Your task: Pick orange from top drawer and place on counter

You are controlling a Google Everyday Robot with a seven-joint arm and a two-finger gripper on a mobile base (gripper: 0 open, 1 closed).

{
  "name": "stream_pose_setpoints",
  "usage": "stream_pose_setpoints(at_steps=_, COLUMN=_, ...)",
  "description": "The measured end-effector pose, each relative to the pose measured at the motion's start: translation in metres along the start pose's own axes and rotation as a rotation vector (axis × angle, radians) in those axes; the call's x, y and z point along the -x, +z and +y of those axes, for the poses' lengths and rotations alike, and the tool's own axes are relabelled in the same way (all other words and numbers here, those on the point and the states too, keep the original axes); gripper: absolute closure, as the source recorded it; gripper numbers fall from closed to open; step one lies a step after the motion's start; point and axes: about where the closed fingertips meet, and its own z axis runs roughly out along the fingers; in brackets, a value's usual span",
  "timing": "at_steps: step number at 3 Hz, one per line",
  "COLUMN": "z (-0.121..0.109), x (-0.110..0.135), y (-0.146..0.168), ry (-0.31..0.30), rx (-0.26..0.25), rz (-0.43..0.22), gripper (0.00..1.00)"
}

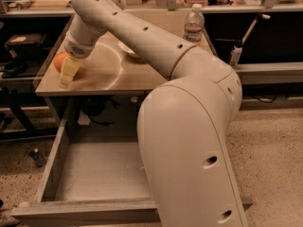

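The orange (58, 60) rests on the left part of the tan counter (111, 74), near its left edge. My gripper (66, 71) reaches down to it from the arm and is open around it, with a pale fingertip (69, 71) in front of the fruit and touching the tabletop. The other finger is hidden behind the orange. The top drawer (57, 160) is pulled open below the counter, and the part of its grey floor that shows is bare. My arm's big pale body (189, 141) hides the drawer's right half.
A white bowl (127, 49) sits at the counter's back, partly behind the arm. A water bottle (193, 24) stands at the back right corner. A cluttered shelf (38, 4) runs behind the counter. A dark stand (14, 70) is to the left. The floor is speckled.
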Motion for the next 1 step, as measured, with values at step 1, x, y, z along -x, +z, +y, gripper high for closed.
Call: stream_pose_setpoints(at_steps=1, z=0.0, x=0.0, y=0.0, ry=0.0, rx=0.0, rz=0.0, gripper=0.0)
